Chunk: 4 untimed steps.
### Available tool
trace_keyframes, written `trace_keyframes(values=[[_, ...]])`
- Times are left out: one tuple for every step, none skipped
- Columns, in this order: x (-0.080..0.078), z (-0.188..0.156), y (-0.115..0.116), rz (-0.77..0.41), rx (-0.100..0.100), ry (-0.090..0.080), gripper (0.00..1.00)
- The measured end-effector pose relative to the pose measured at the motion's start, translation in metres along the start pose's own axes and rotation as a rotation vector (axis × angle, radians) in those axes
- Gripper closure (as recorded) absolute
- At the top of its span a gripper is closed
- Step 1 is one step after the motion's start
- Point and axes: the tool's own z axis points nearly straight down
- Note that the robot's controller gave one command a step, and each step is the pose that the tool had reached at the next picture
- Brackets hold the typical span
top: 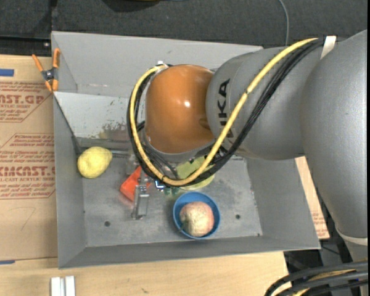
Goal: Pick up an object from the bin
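The big grey arm (pixel 308 103) comes in from the right and hangs over the middle of the grey bin (pixel 68 227). A round orange cover (pixel 176 106) sits on its end. A yellow cable (pixel 135 134) loops around that cover.

Below the cover, the gripper (pixel 139 201) pokes down to the floor of the bin, a bit left of the middle. It looks like a thin metal bit. I cannot tell if it is spread apart or pressed together, because the cover hides most of it.

A small orange thing (pixel 129 185) lies on the floor just beside the gripper, on the left of it in the view. The two look like they touch. I cannot tell what kind of thing it is, or if the gripper has hold of it.

A yellow lemon (pixel 94 162) lies near the left wall, apart from the gripper. A blue bowl (pixel 177 213) stands to the right of the gripper, near the wall at the bottom of the view. A round pale fruit (pixel 197 219) with some red on it sits inside the bowl. A green thing (pixel 194 165) peeks out from under the arm, just above the bowl in the view.
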Motion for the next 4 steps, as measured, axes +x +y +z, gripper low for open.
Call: trace_keyframes(values=[[-0.002, -0.005, -0.001, 0.003, -0.001, -0.007, 0.00], [-0.046, 0.074, -0.034, -0.270, -0.001, -0.006, 0.00], [-0.061, 0.111, -0.037, -0.086, -0.003, -0.008, 0.00], [-0.070, 0.110, -0.049, -0.302, -0.001, -0.010, 0.00]])
